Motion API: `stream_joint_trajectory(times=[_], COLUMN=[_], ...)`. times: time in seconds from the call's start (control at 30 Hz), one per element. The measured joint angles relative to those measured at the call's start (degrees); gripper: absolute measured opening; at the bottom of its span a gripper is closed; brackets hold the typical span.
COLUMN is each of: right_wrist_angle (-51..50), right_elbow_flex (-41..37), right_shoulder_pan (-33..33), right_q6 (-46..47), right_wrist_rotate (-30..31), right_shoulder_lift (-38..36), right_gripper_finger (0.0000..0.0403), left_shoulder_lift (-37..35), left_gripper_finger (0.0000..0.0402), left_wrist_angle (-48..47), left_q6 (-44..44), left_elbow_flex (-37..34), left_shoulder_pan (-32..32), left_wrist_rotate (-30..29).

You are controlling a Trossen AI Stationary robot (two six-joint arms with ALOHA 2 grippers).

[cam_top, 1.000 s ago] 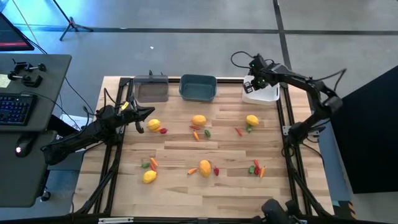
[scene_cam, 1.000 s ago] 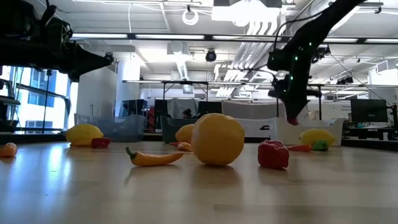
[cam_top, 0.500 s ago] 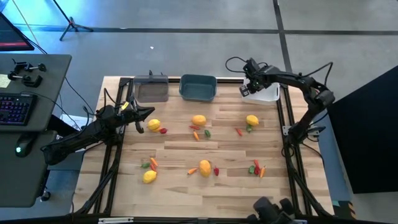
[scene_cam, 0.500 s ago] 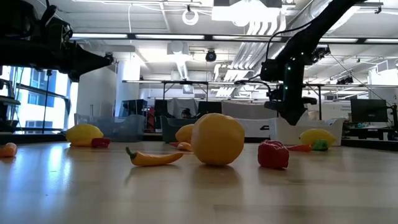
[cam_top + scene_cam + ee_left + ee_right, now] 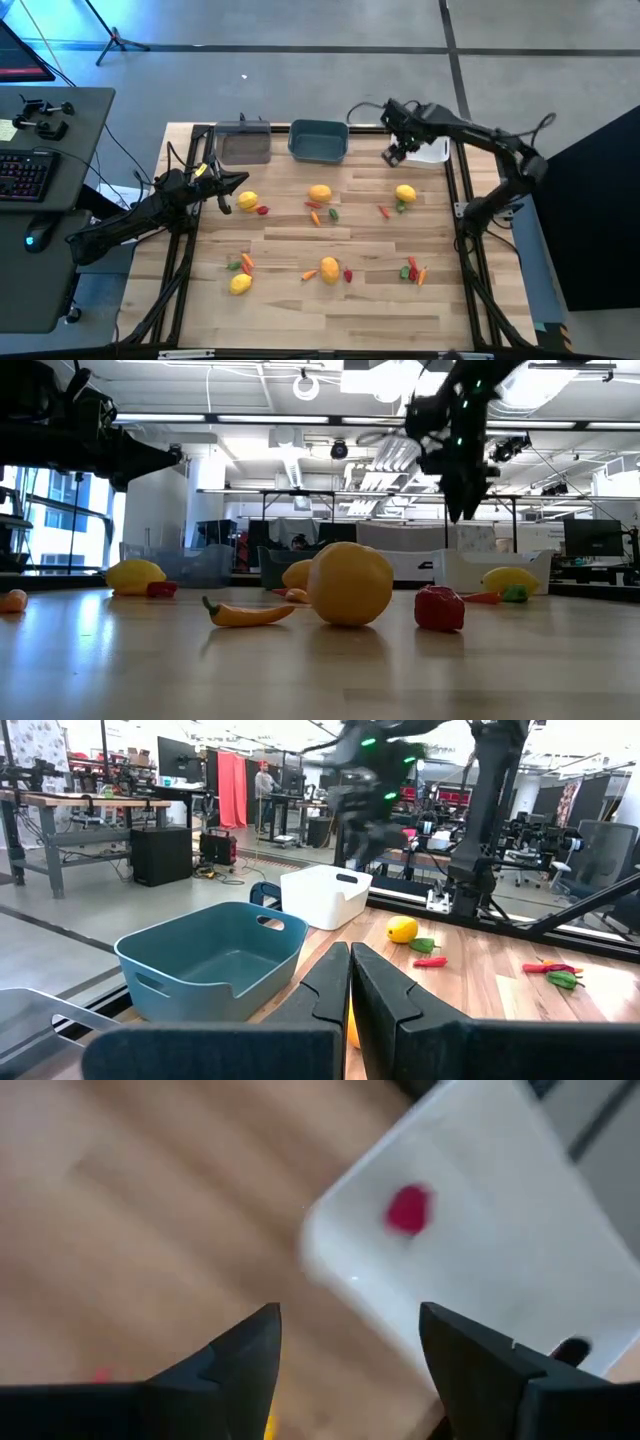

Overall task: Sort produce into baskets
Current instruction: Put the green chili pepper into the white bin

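Your right gripper hangs with fingers wide and empty beside the white bin, which holds 1 red piece, perhaps a pepper. Left gripper rests closed near the lemon.

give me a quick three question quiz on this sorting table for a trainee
1. True or false: the right tool stands open.
2. Which bin holds a red piece? A. clear bin B. teal bin C. white bin
3. Fill in: the left tool sits shut beside a ____ near the clear bin.

Key: 1 true. 2 C, the white bin. 3 lemon.
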Motion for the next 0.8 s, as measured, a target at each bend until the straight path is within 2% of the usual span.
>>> stream_joint_trajectory(times=[0.2,0.4,0.6,0.8], right_wrist_angle=[-4.9,-8.7,-2.0,9.2], right_elbow_flex=[-3.4,-6.6,-10.2,-13.6], right_shoulder_pan=[15.6,31.9,43.9,51.8], right_q6=[10.4,24.3,36.1,44.7], right_wrist_rotate=[-5.1,-11.0,-17.6,-19.6], right_shoulder_lift=[-5.9,-6.3,-6.3,-5.3], right_gripper_finger=[0.0225,0.0225,0.0225,0.0230], left_shoulder_lift=[0.0,0.0,0.0,0.0], left_gripper_finger=[0.0000,0.0000,0.0000,0.0000], left_wrist_angle=[0.0,0.0,0.0,0.0], left_q6=[0.0,0.0,0.0,0.0], left_elbow_flex=[0.0,0.0,0.0,0.0], left_shoulder_pan=[0.0,0.0,0.0,0.0], left_wrist_rotate=[0.0,0.0,0.0,0.0])
